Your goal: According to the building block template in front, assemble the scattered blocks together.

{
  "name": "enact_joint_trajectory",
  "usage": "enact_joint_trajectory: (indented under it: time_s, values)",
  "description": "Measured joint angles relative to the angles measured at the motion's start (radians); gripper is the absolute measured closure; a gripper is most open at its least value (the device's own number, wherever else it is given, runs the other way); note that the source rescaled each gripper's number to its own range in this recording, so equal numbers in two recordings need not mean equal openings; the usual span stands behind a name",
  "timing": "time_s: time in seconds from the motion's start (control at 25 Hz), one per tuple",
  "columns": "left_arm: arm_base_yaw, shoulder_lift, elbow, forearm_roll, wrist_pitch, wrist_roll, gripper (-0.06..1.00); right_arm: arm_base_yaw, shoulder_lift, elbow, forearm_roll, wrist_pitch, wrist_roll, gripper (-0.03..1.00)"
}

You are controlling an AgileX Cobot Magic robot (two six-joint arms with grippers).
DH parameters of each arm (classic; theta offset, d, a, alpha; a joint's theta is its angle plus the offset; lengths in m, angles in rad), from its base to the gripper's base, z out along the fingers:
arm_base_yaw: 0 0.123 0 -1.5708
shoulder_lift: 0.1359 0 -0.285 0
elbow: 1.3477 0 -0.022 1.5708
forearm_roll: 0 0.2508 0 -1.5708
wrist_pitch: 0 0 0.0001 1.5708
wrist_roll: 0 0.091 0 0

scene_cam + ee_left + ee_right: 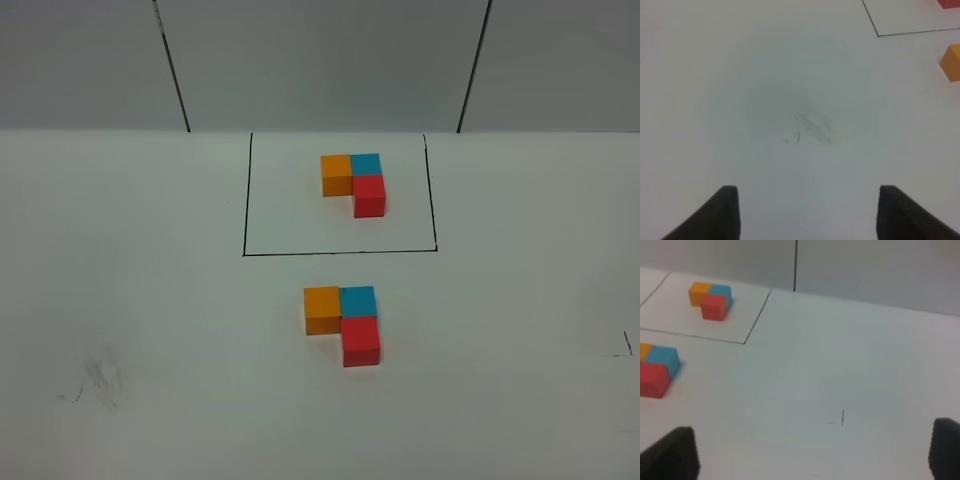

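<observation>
The template sits inside a thin black-line rectangle [340, 252] at the back: an orange cube [336, 174], a teal-blue cube [366, 164] and a red cube [369, 195] in an L. In front of it, unframed, an orange cube [322, 309], a teal-blue cube [358, 300] and a red cube [360, 341] touch in the same L. Neither arm shows in the high view. My left gripper [807, 215] is open and empty over bare table, with the unframed orange cube [952, 61] off to one side. My right gripper [815, 452] is open and empty, away from both clusters [657, 371].
The white table [150, 300] has a faint smudge [100, 380] at the front left and a small black mark [627, 343] at the right edge. A grey wall with two dark seams [172, 65] stands behind the table.
</observation>
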Motion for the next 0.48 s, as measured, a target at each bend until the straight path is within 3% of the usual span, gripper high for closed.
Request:
enact_joint_trajectory:
  time_s: [0.28,0.48]
  values:
    - [0.0,0.0,0.0,0.0,0.0,0.0,0.61,0.0,0.0,0.031,-0.002,0.007,0.003,0.08]
    - [0.0,0.0,0.0,0.0,0.0,0.0,0.61,0.0,0.0,0.051,-0.005,0.05,0.005,0.18]
